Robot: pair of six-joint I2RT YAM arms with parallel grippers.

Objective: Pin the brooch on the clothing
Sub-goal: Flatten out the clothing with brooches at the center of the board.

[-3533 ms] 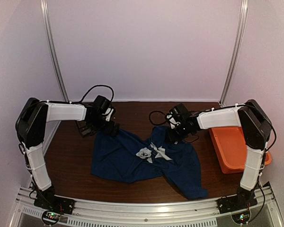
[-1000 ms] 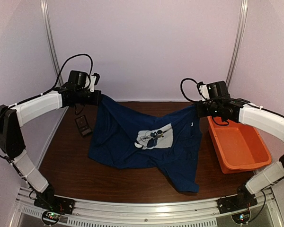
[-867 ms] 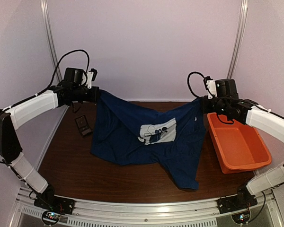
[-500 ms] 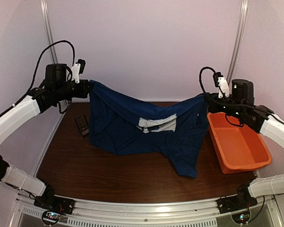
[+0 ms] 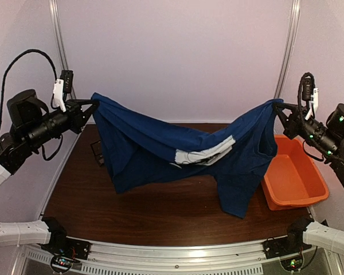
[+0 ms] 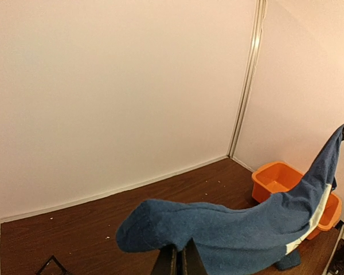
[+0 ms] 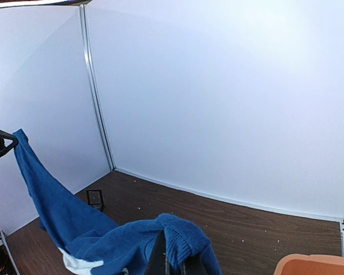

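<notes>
The shirt (image 5: pixel 178 154) hung stretched above the table (image 5: pixel 132 206), its left end pinched in the left gripper (image 5: pixel 93 103) and its right end in the right gripper (image 5: pixel 277 105). No brooch showed. This looked like the spreading step; next, it needed laying flat, print up.

Navy blue short-sleeved T-shirt (image 5: pixel 155 154) strung up between both arms, sagging in the middle. Left gripper (image 5: pixel 90 105) is clamped on its left end, high at the left wall. Right gripper (image 5: pixel 277 106) is clamped on its right end, high at the right wall. White rectangular chest print (image 5: pixel 203 154) creased into a narrow band near the centre. Lowest shirt corner hangs near-right over the dark brown wooden table (image 5: pixel 132 212); contact unclear. Orange plastic tub (image 5: pixel 295 183) on the table's right side, partly behind the cloth. Small black box (image 5: pixel 96 153) far-left, mostly hidden by the shirt edge.
</notes>
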